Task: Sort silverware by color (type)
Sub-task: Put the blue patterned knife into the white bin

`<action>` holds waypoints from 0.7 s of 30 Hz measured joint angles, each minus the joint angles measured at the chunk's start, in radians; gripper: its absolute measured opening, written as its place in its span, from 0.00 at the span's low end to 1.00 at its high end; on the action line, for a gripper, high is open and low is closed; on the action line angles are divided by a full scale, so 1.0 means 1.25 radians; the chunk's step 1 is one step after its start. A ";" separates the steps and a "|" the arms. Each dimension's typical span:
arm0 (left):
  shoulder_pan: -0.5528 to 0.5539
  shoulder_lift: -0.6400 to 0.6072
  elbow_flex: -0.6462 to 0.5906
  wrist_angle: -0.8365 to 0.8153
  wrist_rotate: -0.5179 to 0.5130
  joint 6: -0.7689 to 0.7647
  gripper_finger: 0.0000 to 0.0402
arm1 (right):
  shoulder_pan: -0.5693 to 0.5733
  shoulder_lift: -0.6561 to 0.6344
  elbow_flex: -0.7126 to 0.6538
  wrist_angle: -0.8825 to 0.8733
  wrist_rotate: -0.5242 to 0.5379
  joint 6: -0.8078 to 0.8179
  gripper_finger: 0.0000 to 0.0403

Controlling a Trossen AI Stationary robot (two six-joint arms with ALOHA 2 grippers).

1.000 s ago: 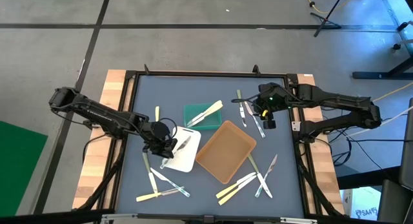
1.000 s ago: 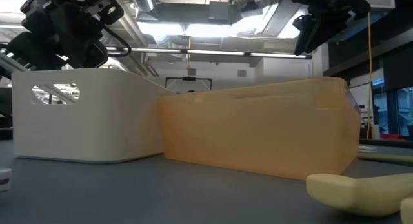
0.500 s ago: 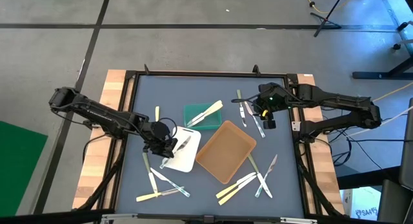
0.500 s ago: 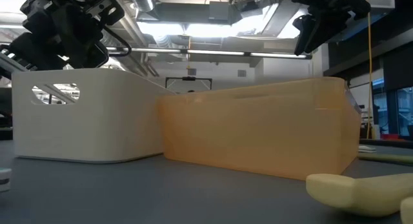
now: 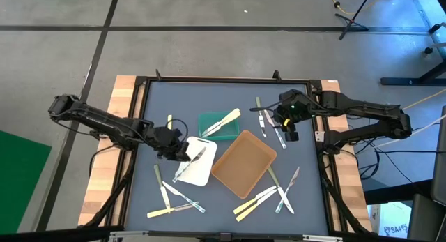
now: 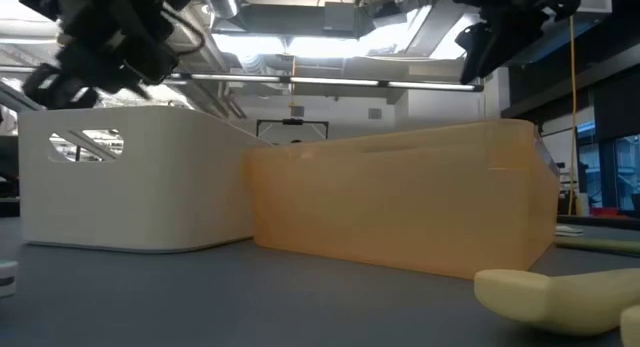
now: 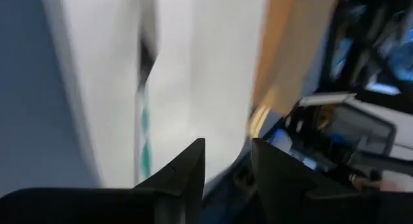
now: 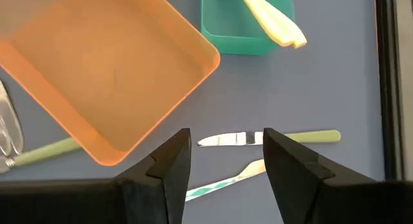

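From above, no lettering reads anywhere on the table. The left gripper (image 5: pixel 177 148) hangs at the white tray's (image 5: pixel 203 174) left edge, and it has slid slightly up since a second ago, when it sat lower by the tray's corner. A whitish knife (image 5: pixel 189 162) lies across that tray. The green tray (image 5: pixel 209 123) carries pale cream utensils (image 5: pixel 224 121) sticking out over its rim, and the brown tray (image 5: pixel 244 163) sits in the middle. The right gripper (image 5: pixel 285 125) hovers over a cluster of utensils (image 5: pixel 267 121) near the table's far right side, unmoved. More silverware is scattered along the near edge (image 5: pixel 174 197), with a second loose bunch (image 5: pixel 268 195) to its right.

Low view: white tray wall (image 6: pixel 140 192) and brown tray wall (image 6: pixel 400 207) fill the middle and hide nearly all the silverware; only cream, green and whitish handle ends poke in, cut off at the edges. The left arm's dark head now tilts differently up top.

Left wrist: smeared with motion. Its fingers (image 7: pixel 184 172) stand a narrow gap apart with nothing between them, and a green-marked utensil (image 7: pixel 143 137) shows on white.

Right wrist: fingers (image 8: pixel 169 162) spread wide and bare over a green-handled knife (image 8: pixel 271 138) and a second knife partly hidden behind them; brown tray corner (image 8: pixel 161 69) and green tray (image 8: pixel 248 40) lie beyond.
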 joint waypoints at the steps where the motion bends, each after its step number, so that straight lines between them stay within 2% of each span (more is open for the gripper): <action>1: 0.000 -0.007 0.000 0.001 -0.029 0.022 0.30 | 0.000 0.000 0.000 0.000 0.001 0.019 0.45; 8: 0.000 -0.013 0.000 0.017 -0.177 0.155 0.30 | 0.000 0.000 0.000 -0.037 0.005 0.202 0.45; 11: 0.001 -0.013 0.000 0.018 -0.213 0.199 0.30 | 0.000 0.000 0.000 -0.059 0.046 0.298 0.45; 17: 0.019 -0.013 0.000 0.017 -0.242 0.278 0.30 | 0.000 0.011 0.000 -0.091 0.186 0.474 0.45; 21: 0.033 -0.013 0.000 0.018 -0.244 0.329 0.30 | 0.000 0.041 0.000 -0.099 0.201 0.530 0.45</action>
